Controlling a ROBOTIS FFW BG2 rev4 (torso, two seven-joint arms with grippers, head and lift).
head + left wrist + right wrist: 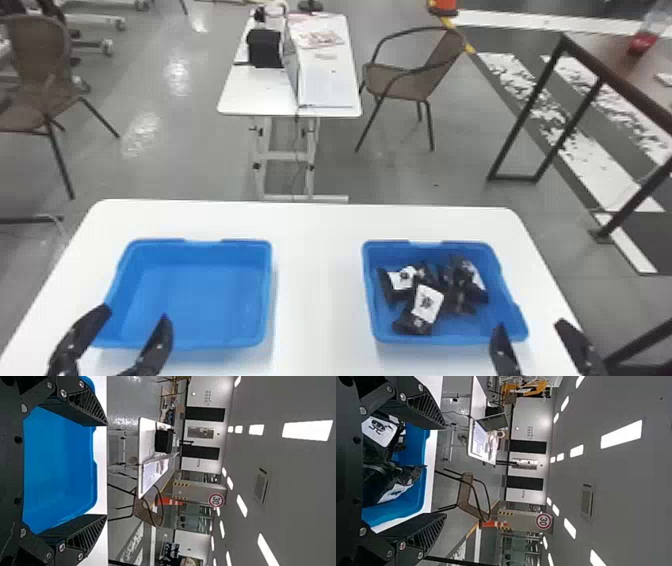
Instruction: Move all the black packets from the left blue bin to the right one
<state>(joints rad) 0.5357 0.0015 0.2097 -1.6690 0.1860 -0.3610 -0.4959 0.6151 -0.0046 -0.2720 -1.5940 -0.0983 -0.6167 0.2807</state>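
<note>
In the head view my left gripper (131, 320) stands open at the near left edge of the left blue bin (200, 295), whose bare floor shows. My right gripper (532, 332) is open too, by the near right corner of the right blue bin (450, 339). Several black packets with white labels (419, 322) lie heaped in that right bin. From its wrist, the left gripper (105, 470) has its fingers wide apart, the left bin (59, 467) between and beyond them. The right wrist view has the spread right gripper (445, 471) with packets (387, 471) beyond.
Both bins stand on a white table (320, 280), with a strip of tabletop between them. Past its far edge are a second table (260, 92) with a laptop and papers, a brown chair (400, 82), and a dark metal frame (525, 117) at right.
</note>
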